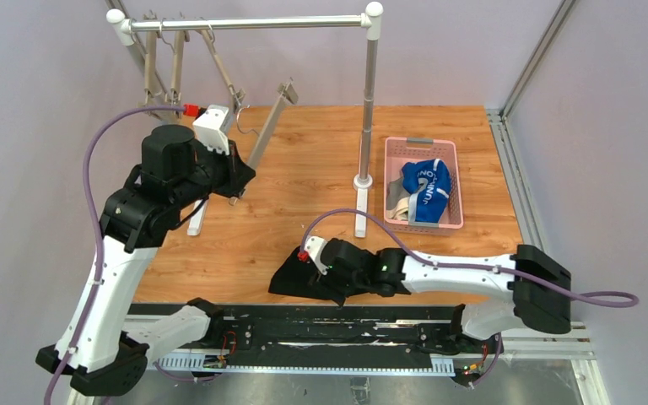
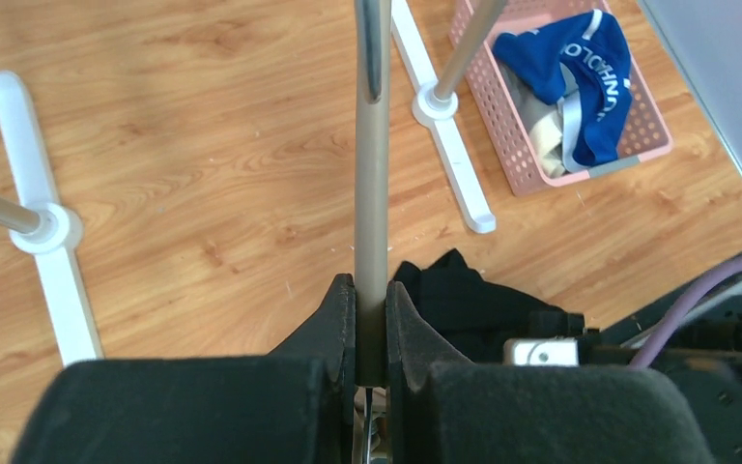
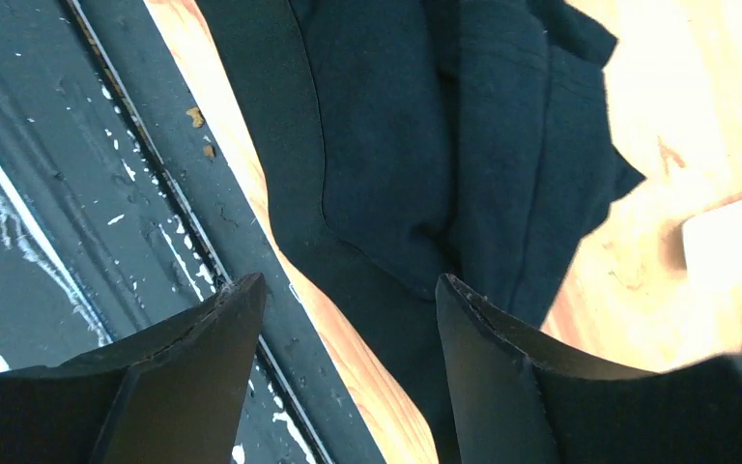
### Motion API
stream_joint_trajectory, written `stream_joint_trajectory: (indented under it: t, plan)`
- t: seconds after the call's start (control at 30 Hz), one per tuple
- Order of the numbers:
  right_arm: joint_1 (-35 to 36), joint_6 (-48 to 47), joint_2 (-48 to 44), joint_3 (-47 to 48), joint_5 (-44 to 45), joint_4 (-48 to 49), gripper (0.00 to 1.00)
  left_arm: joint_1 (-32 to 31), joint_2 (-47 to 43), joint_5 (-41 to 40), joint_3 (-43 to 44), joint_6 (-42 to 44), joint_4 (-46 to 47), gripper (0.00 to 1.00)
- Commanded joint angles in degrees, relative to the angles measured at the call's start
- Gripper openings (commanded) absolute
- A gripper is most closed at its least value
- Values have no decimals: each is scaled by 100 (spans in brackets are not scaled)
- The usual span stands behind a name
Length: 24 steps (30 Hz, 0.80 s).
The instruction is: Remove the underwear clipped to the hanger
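Note:
The black underwear [image 1: 285, 283] lies crumpled on the table at the near edge, free of the hanger; it also shows in the right wrist view [image 3: 396, 145] and the left wrist view [image 2: 473, 300]. My right gripper [image 1: 314, 285] is open just above it [image 3: 348, 290], holding nothing. The blue underwear [image 1: 429, 190] and the grey one [image 1: 398, 202] lie in the pink basket [image 1: 420, 144]. My left gripper [image 1: 240, 177] is shut on the beige hanger bar [image 2: 371, 193], which is held in the air, off the rack [image 1: 270, 126].
A white-and-metal clothes rack [image 1: 253, 23] spans the back, its right post [image 1: 369, 101] and white feet [image 2: 449, 145] standing on the wooden table. More hangers [image 1: 173, 63] hang at its left end. A black rail [image 3: 77, 193] runs along the near table edge.

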Motion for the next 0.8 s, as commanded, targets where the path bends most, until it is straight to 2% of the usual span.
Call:
stream_joint_trajectory:
  t: [0.0,0.3,0.47,0.53,0.57,0.63,0.67,0.77]
  plan:
    - [169,90,552,308,77,143,66,-360,222,-1039,470,115,293,0]
    - [261,173,1817,667,-238,216,69,-771,806,-1622,832,10,538,0]
    - [332,327,2163,742,-45,129,60,-1243,1274,-1916,1396,-14,575,0]
    - [333,403,2203,752,17,81,52,-1307,1437,-1992,1600,-61,664,0]
    - [334,442,2226,769,54,21,43,-1328,1511,-2022,1682,-91,722,0]
    - [331,511,2270,825,120,-117,12,-1377,1679,-2091,1857,-163,825,0]
    - [333,556,2273,852,162,-201,2,-1402,1756,-2108,1923,-195,880,0]
    - [334,642,2065,832,331,-363,1,-1471,1999,-2028,2078,-283,1087,0]
